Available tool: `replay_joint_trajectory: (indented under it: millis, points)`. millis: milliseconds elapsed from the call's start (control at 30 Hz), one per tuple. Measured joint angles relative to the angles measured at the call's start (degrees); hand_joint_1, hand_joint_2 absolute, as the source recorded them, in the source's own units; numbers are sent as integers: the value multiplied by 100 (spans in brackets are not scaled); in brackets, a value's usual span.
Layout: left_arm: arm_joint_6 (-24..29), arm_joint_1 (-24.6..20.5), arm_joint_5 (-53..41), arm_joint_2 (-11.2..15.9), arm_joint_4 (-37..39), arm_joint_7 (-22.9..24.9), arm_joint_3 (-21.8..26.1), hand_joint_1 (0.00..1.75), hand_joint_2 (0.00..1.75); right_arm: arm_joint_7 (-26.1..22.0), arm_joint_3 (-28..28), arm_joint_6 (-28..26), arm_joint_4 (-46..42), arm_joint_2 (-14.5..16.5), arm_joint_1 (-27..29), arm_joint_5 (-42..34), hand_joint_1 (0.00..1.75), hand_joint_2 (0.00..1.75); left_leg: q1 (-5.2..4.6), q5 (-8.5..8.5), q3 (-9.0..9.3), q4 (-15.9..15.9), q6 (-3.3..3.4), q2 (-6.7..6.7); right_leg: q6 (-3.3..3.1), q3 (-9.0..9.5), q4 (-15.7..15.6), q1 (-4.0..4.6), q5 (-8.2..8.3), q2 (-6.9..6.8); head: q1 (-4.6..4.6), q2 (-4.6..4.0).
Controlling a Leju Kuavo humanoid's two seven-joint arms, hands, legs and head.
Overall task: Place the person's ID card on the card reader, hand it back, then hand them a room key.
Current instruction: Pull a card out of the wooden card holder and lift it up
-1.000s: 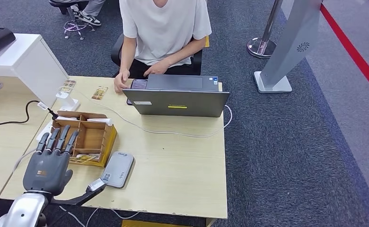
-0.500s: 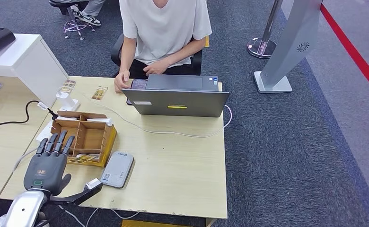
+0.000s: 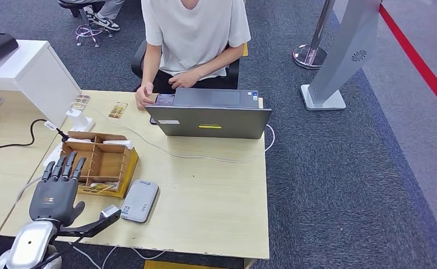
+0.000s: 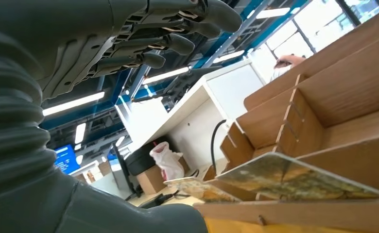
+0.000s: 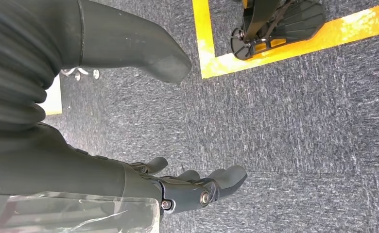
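Left hand (image 3: 55,193) flat and spread over the near left corner of the wooden desk (image 3: 216,196), fingers (image 3: 65,167) extended and apart, thumb out to the side, nothing in its grasp. Fingertips just over the near edge of the cardboard organizer box (image 3: 101,159), whether touching it cannot be told from above. Seen from the left wrist, same fingers (image 4: 178,43) straight and separated above the box dividers (image 4: 294,121), with printed cards (image 4: 299,179) lying across the nearest compartments; possibly the room keys, print too blurred to say. Grey card reader (image 3: 139,200) flat on the desk just beside the box, on its right and near side, its top bare. Right hand (image 5: 187,187) hanging over dark carpet beside yellow floor tape, fingers loosely spread, holding nothing.

Across the desk, a person (image 3: 194,39) in a white T-shirt seated behind a grey laptop (image 3: 208,114), both hands at its far left edge. Two small cards (image 3: 118,109) flat on the far left of the desk, near a white stand (image 3: 80,119); ID card not distinguishable among them. White cable looping across the desk from the stand past the laptop.
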Motion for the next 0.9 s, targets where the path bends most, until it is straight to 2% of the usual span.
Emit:
replay_joint_trajectory:
  millis: [267,400,900]
  points:
    - [317,-89,0,-52,292,-60,1,0,175,-16,2,-2,0,0,-1,13,0,175,0,0,0,0,0,1,0,-1,0,0,0,2,-1,0]
    - [344,-102,-7,-72,368,-66,0,0,175,-48,2,-7,0,0,-2,21,0,0,0,0,0,0,0,1,0,-1,0,0,0,1,-1,0]
    - [532,-335,-15,-160,760,-134,-71,0,175,-84,18,2,0,0,-6,109,0,0,0,0,1,0,0,2,0,-1,0,0,0,2,0,0]
